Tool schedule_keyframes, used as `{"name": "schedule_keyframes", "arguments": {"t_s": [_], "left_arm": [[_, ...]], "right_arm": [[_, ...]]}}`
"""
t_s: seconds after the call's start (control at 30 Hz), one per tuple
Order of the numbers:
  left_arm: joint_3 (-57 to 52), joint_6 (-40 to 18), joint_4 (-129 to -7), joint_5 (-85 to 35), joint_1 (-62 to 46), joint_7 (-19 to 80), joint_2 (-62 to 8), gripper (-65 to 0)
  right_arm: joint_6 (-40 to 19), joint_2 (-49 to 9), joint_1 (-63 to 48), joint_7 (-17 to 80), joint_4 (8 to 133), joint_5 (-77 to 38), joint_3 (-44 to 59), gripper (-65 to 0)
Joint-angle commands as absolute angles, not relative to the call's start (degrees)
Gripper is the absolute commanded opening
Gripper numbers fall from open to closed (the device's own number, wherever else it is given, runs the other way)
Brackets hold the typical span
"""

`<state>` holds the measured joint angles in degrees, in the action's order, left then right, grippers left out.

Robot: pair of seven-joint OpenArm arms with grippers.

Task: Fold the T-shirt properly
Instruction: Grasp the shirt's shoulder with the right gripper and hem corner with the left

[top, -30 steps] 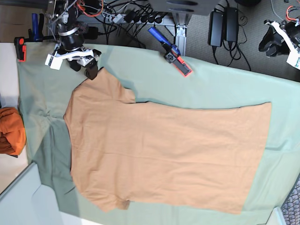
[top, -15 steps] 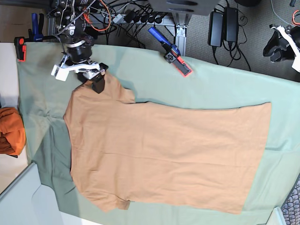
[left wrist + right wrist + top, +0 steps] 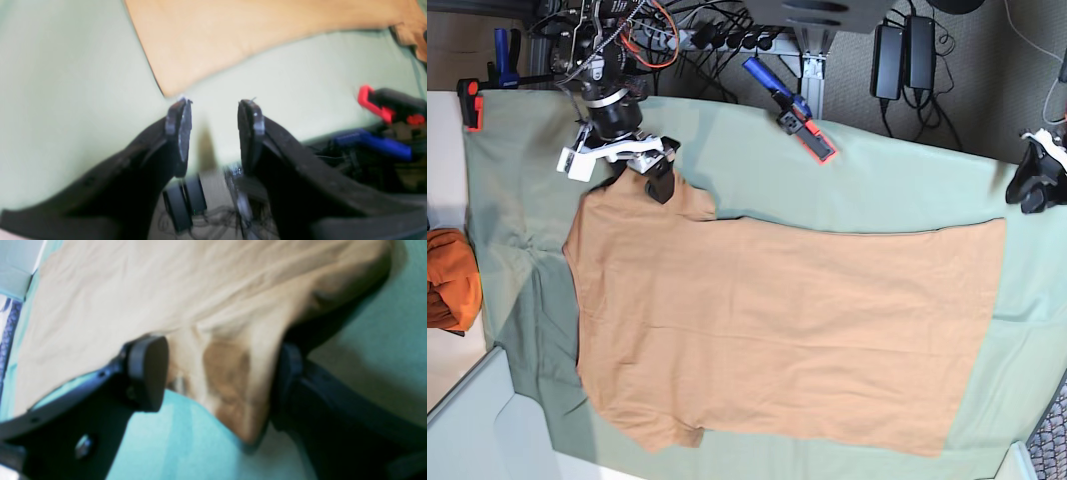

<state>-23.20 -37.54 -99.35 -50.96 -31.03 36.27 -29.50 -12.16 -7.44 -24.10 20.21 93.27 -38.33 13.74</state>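
Base view: peach T-shirt (image 3: 777, 330) lies flat, sleeve between the right gripper's (image 3: 220, 380) spread jaws; left gripper (image 3: 213, 130) released

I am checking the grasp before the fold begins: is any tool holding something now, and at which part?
Nothing is clamped yet. The right tool is open with the T-shirt sleeve edge between its fingers. The left tool is open and empty over the green cloth.

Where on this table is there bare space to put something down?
Bare green cloth lies between the T-shirt and the far edge, right of the clamp. Another strip runs between the collar end and the orange bundle. It's crowded around the right gripper at the sleeve.
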Motion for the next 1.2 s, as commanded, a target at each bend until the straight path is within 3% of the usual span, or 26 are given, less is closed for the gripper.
{"name": "schedule_keyframes", "arguments": {"t_s": [0.0,0.1,0.23,0.53,1.17], "left_arm": [[-23.46,-37.28,-98.63,-51.64,-29.47,35.35,-30.37,-38.2],[-22.15,-37.04,-93.25,-51.68,-24.82,35.42,-30.46,-37.1],[-17.08,-37.06,-86.19,-52.47,-20.43,35.4,-30.48,-30.2],[-13.43,-37.06,-75.2,-51.46,-12.1,35.38,-30.5,-30.2],[-6.66,-37.08,-74.89,-51.66,-11.29,36.93,-30.33,-30.3]], "right_arm": [[-12.86,-7.42,-24.36,22.52,93.45,-37.63,13.43,-20.5],[-12.86,-7.42,-24.36,22.52,93.45,-37.28,13.43,-20.5],[-12.84,-7.42,-24.47,22.52,93.45,-36.77,13.43,-20.5],[-12.86,-7.42,-24.6,22.57,93.45,-36.16,13.43,-20.5],[-12.84,-7.42,-24.6,22.76,93.45,-35.77,13.43,-20.5]]}}
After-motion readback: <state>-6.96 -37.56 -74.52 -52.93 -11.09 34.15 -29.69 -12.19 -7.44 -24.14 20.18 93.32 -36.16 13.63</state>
